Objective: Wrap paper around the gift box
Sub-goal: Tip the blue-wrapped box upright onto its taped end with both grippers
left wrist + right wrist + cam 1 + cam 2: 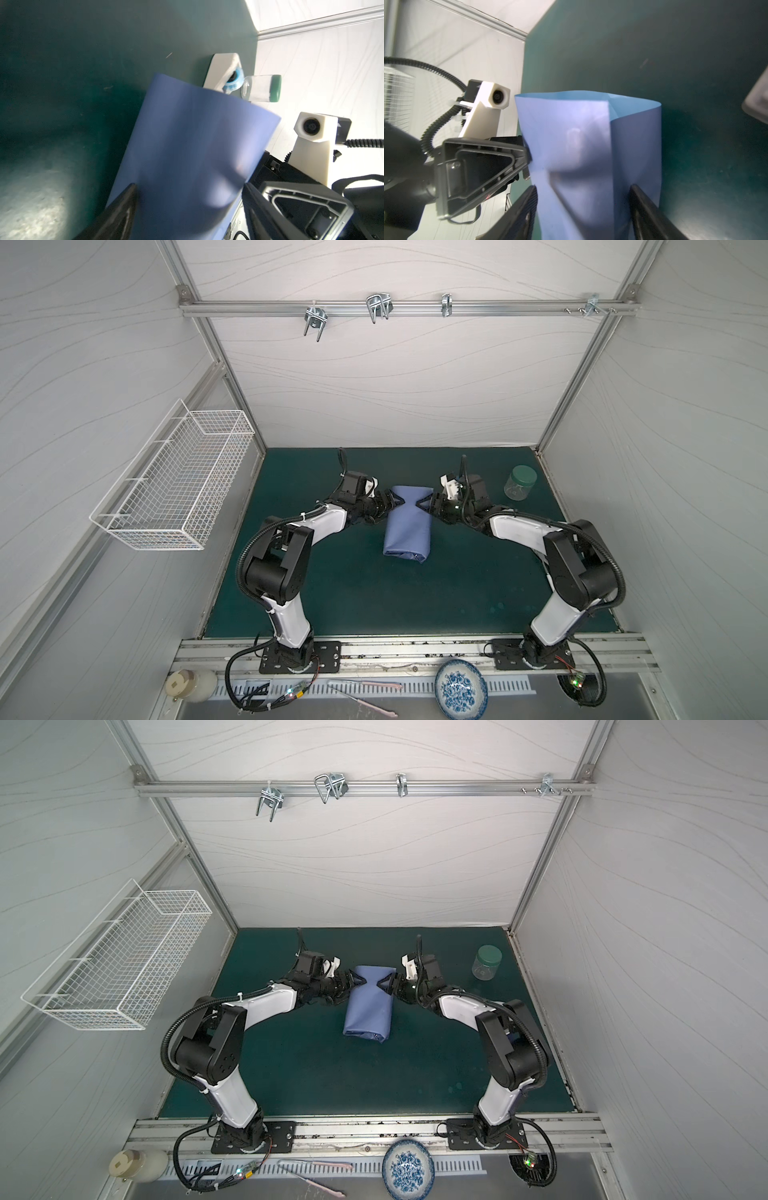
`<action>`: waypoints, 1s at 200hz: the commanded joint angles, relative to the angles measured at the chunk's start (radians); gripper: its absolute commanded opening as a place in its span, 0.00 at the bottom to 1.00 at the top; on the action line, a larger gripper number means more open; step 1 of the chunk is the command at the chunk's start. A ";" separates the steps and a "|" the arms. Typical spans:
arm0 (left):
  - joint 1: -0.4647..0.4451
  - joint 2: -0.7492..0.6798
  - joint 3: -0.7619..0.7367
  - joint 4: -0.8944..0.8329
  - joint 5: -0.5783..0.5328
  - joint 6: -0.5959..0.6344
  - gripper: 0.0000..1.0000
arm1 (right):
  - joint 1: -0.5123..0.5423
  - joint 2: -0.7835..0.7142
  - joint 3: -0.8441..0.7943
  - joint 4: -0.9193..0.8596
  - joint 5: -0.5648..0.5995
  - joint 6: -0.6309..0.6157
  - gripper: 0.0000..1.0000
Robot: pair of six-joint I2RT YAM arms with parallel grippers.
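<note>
The paper (409,526) lies on the green mat as a long indigo-blue bundle in both top views. The gift box is hidden inside it. At the far end, the wrap stands open and shows its light sky-blue inner face (633,101). My left gripper (395,499) meets that far end from the left and my right gripper (426,502) from the right, directly opposite each other. In the left wrist view the paper (187,145) fills the gap of the left gripper (190,187), whose jaws stand wide, one on its left and one on its right. The right gripper (583,187) straddles the paper (581,135) the same way.
A clear jar with a green lid (519,483) stands at the mat's far right. A white tape dispenser (222,70) sits beside it, behind the right gripper. A wire basket (174,477) hangs on the left wall. A blue-patterned bowl (461,689) lies in front of the arm bases.
</note>
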 commanded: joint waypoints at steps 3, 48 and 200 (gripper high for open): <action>-0.015 -0.058 0.057 0.046 0.075 0.004 0.81 | 0.017 -0.060 0.017 0.055 -0.054 -0.029 0.71; -0.018 -0.123 0.018 0.056 0.071 0.014 0.81 | 0.047 -0.131 -0.002 0.037 -0.020 -0.108 0.73; -0.063 -0.523 -0.392 0.117 0.042 -0.046 0.82 | 0.269 -0.435 -0.211 -0.059 0.079 -0.321 0.75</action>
